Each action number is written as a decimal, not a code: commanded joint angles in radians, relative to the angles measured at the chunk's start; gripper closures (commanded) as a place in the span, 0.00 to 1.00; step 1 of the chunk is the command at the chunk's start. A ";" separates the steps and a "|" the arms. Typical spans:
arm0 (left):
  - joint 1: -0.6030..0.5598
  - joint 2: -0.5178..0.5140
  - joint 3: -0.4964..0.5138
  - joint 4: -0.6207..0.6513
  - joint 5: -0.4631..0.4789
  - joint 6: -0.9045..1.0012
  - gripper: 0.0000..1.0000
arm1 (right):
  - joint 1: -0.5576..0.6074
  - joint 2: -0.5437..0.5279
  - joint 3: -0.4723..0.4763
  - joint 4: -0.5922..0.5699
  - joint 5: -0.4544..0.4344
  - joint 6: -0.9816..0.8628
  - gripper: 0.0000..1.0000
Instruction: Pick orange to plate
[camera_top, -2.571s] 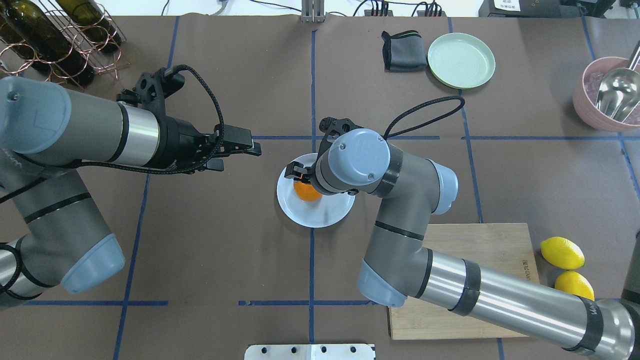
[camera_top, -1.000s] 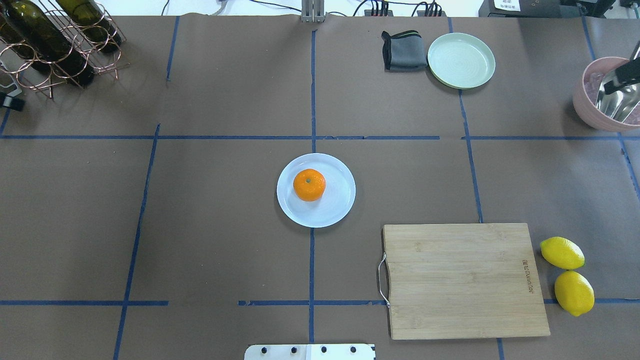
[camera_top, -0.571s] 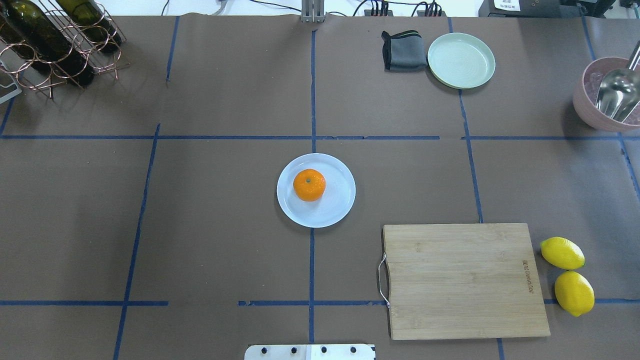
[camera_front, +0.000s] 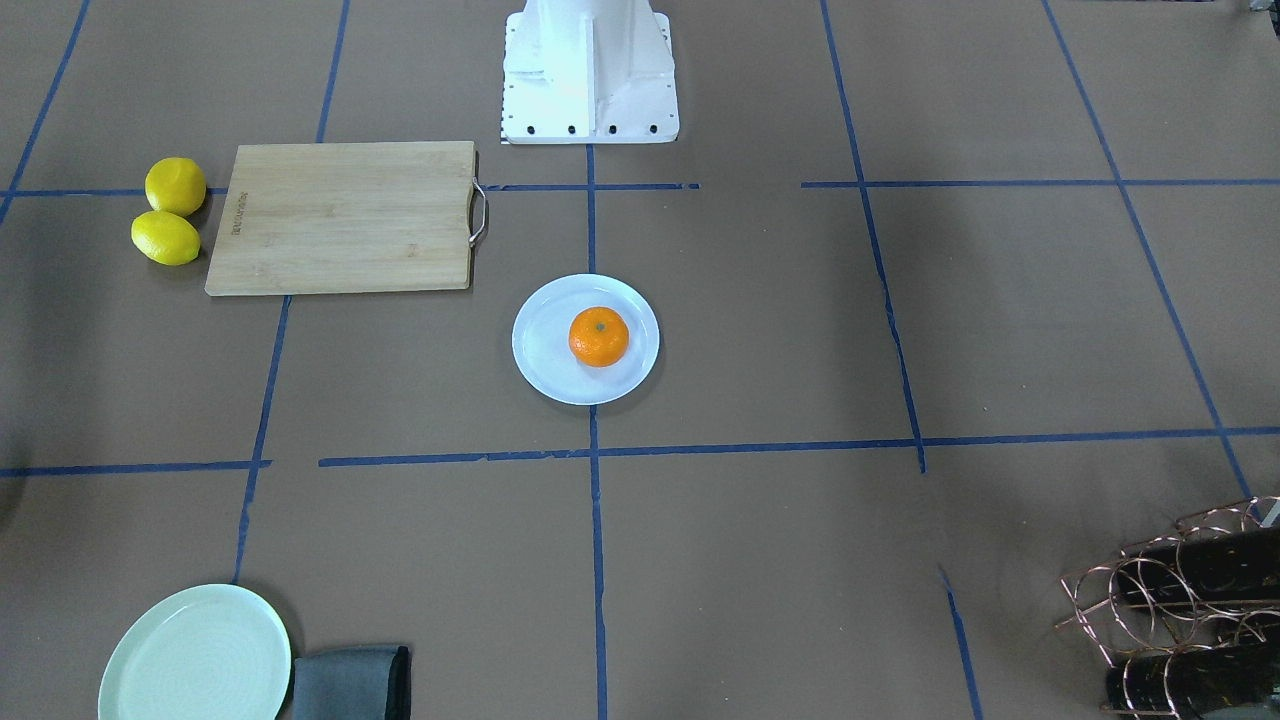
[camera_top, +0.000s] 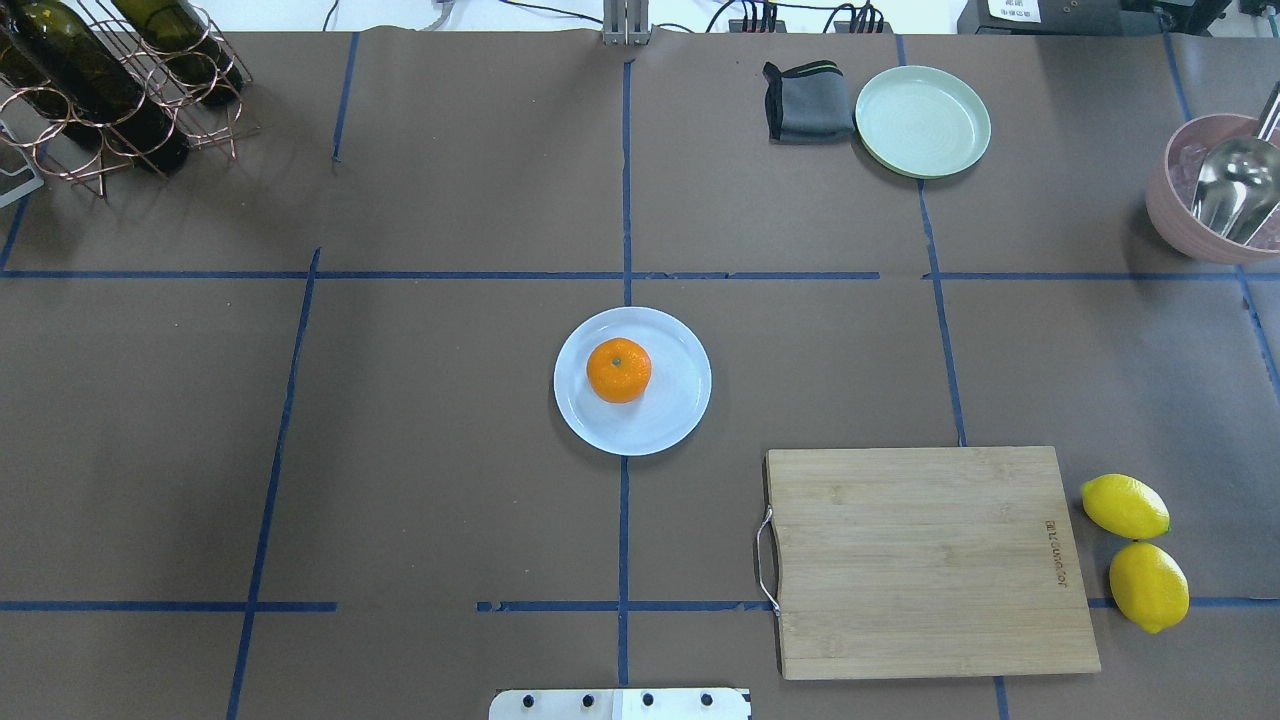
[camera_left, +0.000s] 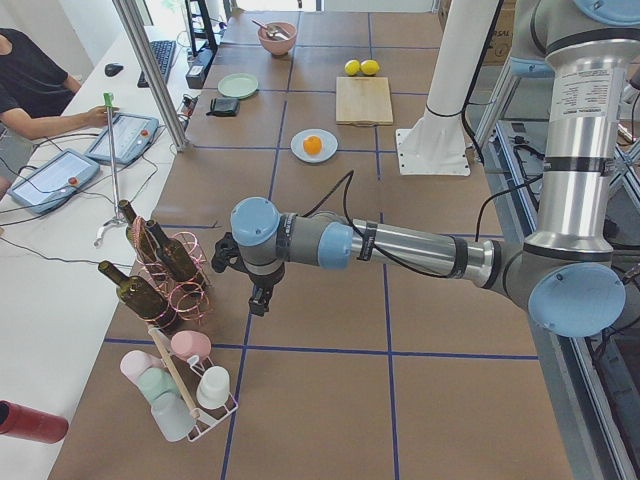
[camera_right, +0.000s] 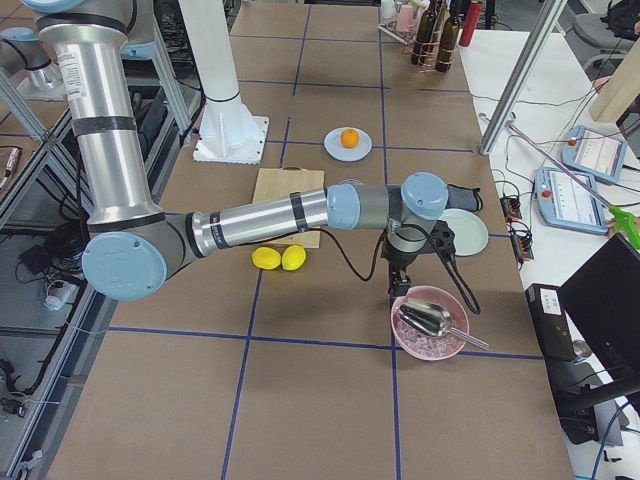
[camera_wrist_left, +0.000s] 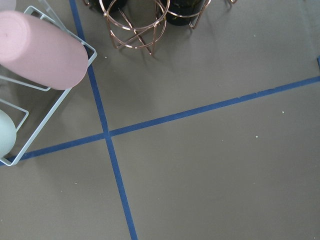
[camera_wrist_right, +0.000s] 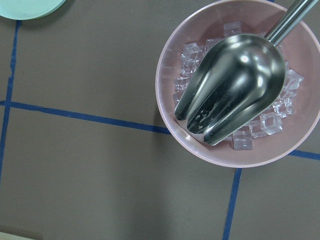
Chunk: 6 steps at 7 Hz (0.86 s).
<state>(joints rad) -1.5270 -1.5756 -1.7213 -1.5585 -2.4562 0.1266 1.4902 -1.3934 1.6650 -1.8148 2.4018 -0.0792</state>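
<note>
The orange (camera_top: 618, 370) rests on the pale blue-white plate (camera_top: 672, 415) at the table's middle, a little left of the plate's centre, with nothing touching it. The front-facing view shows the same orange (camera_front: 599, 336) on the plate (camera_front: 541, 368). Both arms are outside the overhead and front views. In the left side view my left gripper (camera_left: 262, 296) hangs near the bottle rack, far from the plate. In the right side view my right gripper (camera_right: 398, 285) hangs beside the pink bowl. I cannot tell whether either gripper is open or shut.
A wooden cutting board (camera_top: 925, 560) lies right of the plate, with two lemons (camera_top: 1125, 506) beyond it. A mint-green plate (camera_top: 922, 121) and a grey cloth (camera_top: 806, 101) sit at the far side. A pink bowl (camera_wrist_right: 172, 122) holds ice and a metal scoop (camera_wrist_right: 232, 92). A wine rack (camera_top: 110, 85) stands far left.
2.6 s ago my right gripper stood over the orange on the plate and my left arm hovered nearby. Both arms have since withdrawn to the table's ends. The orange has stayed put.
</note>
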 joint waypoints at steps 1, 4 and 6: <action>0.001 0.031 -0.050 -0.014 -0.004 0.001 0.00 | -0.014 0.002 -0.001 0.003 0.000 0.006 0.00; 0.004 0.037 -0.115 -0.014 -0.001 0.001 0.00 | -0.024 0.014 -0.002 0.006 0.003 0.009 0.00; 0.008 0.020 -0.103 -0.006 0.003 0.001 0.00 | -0.025 0.019 -0.021 0.008 0.007 0.007 0.00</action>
<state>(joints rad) -1.5213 -1.5483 -1.8275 -1.5686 -2.4573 0.1274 1.4653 -1.3767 1.6511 -1.8083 2.4063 -0.0713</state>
